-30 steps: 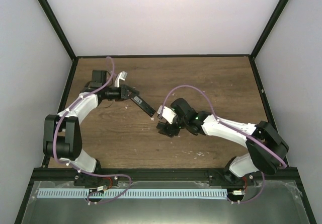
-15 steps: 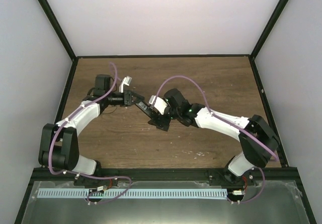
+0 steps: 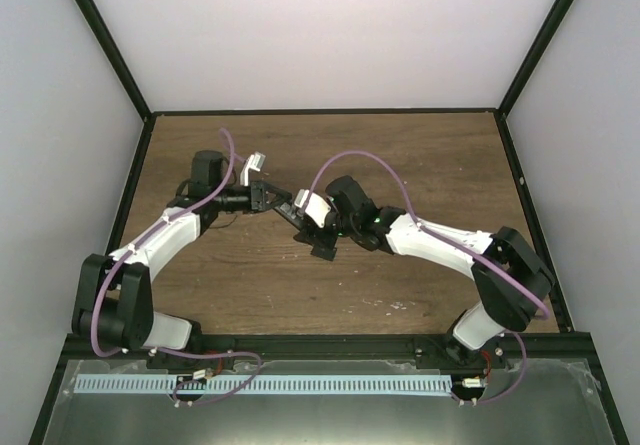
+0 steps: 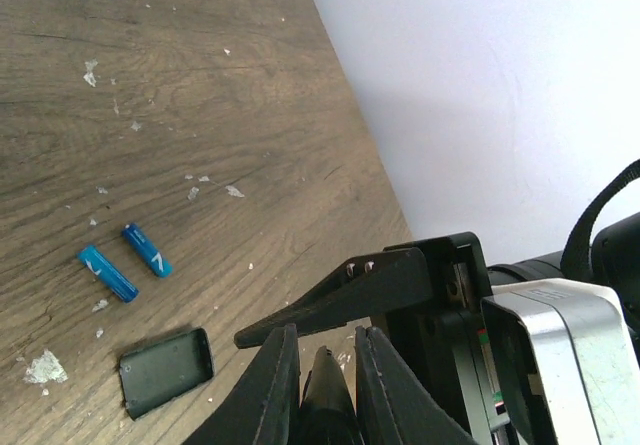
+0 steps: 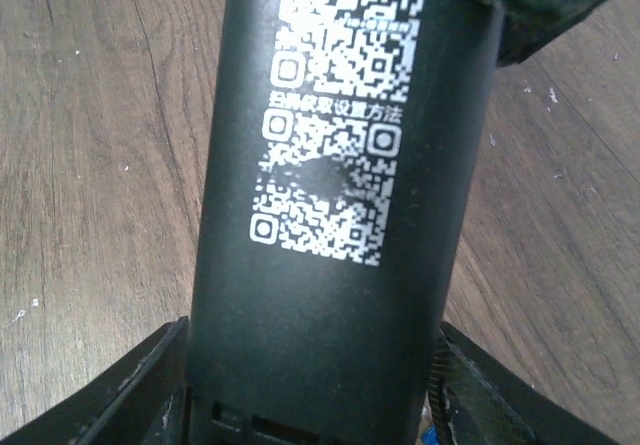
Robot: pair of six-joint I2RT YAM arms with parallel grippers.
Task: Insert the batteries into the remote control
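The black remote control (image 3: 293,213) hangs in the air between my two grippers. My left gripper (image 3: 275,200) is shut on one end of it; in the left wrist view that end (image 4: 325,405) sits between the left gripper's (image 4: 323,337) fingers. My right gripper (image 3: 305,228) straddles the other part. In the right wrist view the remote's back (image 5: 340,115), printed with QR codes, fills the space between the right gripper's (image 5: 312,327) fingers, which are closing on both long edges. Two blue batteries (image 4: 108,273) (image 4: 147,250) lie side by side on the table below.
A short black cover piece (image 4: 166,370) lies on the wood near the batteries. One finger of the right gripper (image 4: 340,290) crosses just above my left fingertips. White debris specks (image 4: 44,367) are scattered over the table. A white wall (image 4: 500,85) rises behind.
My left gripper has carried the remote rightward. My right gripper has moved up and left from beside the remote and now has its fingers around it.
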